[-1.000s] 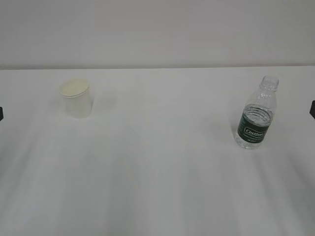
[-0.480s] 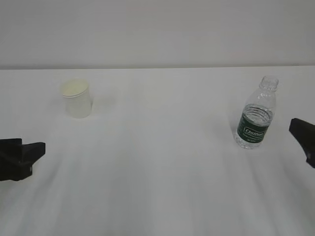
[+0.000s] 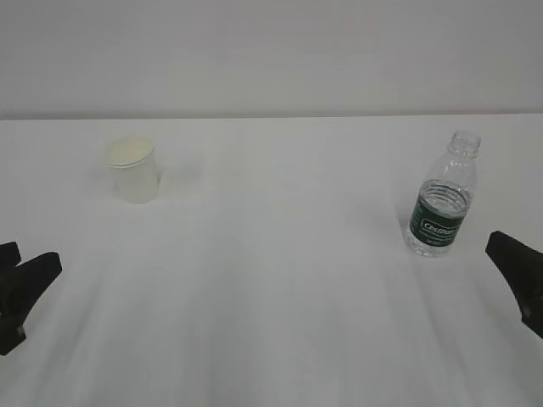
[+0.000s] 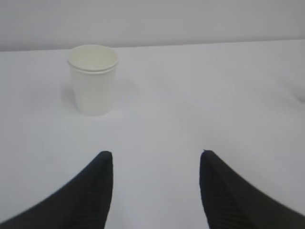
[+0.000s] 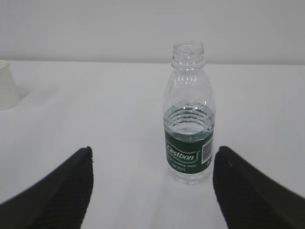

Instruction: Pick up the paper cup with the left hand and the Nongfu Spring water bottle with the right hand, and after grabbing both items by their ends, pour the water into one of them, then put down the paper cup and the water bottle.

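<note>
The white paper cup [image 3: 132, 170] stands upright at the back left of the table, its cream inside showing. My left gripper [image 3: 30, 259] is at the left edge, well in front of the cup, open and empty. In the left wrist view the cup [image 4: 93, 78] is ahead and to the left of the open left gripper [image 4: 156, 155]. The uncapped water bottle [image 3: 441, 199] with a dark green label stands upright on the right. My right gripper [image 3: 509, 254] is just right of it and nearer, open. In the right wrist view the bottle [image 5: 188, 86] stands ahead of the right gripper [image 5: 152, 150], nearer its right finger, with water [image 5: 190, 175] up to about half its height.
The white table [image 3: 271, 297] runs back to a plain pale wall. The cup's edge [image 5: 7, 86] shows at far left in the right wrist view. Nothing else stands on the table.
Both grippers have come into the exterior view from its side edges over the last second. The cup and the bottle have not moved.
</note>
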